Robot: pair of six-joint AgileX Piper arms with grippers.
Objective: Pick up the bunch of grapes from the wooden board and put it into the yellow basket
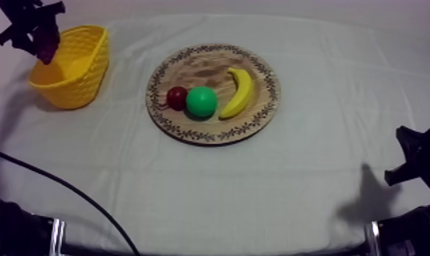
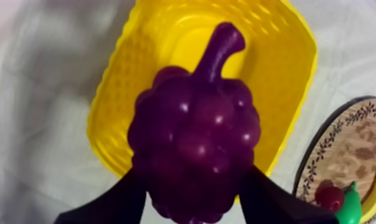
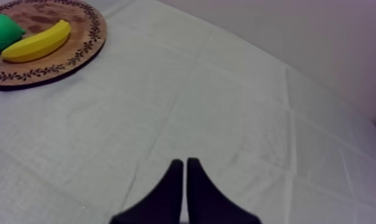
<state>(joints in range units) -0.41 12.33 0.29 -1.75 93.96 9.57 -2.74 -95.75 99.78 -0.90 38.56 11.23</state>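
The left gripper point(image 2: 190, 199) is clamped round the bunch of grapes point(image 2: 193, 137), poised over the yellow basket point(image 2: 285, 71) for a clean drop, while the right gripper point(image 3: 184, 170) rests pinched together, empty.

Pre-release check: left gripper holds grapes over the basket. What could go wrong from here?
1. The grapes in the left gripper seem nearer the rim of the basket than its middle; released now, they may hit the rim and bounce out.
2. A rim hit might tip the basket.

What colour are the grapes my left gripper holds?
Dark purple grapes, best in the left wrist view, over the yellow basket.
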